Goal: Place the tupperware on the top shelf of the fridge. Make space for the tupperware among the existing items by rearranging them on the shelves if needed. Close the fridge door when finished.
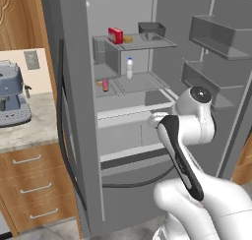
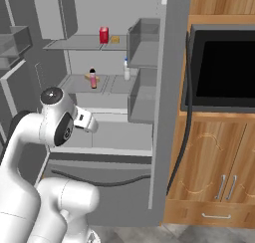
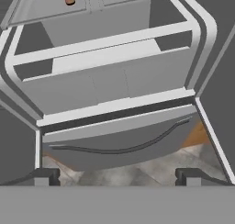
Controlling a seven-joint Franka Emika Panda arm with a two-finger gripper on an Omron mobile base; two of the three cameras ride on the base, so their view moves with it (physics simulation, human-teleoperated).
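Standing with both doors swung wide, the fridge [image 1: 74, 111] fills the kitchen corner between a stone counter [image 1: 27, 131] bearing a blue-grey coffee machine [image 1: 12, 94] and wooden cabinetry housing a black built-in oven [image 2: 221, 67]. Top shelf [image 1: 147, 42]: the tupperware [image 1: 151, 28] rests at its right rear, apart from the small red box [image 1: 115, 35] and a yellowish piece [image 1: 129, 39]. Lower shelf: white bottle [image 1: 129, 68], small pink bottle with a black cap. The gripper [image 3: 117, 175], jaws spread and holding nothing, hangs well below the tupperware, facing the bottom drawer [image 3: 119, 145].
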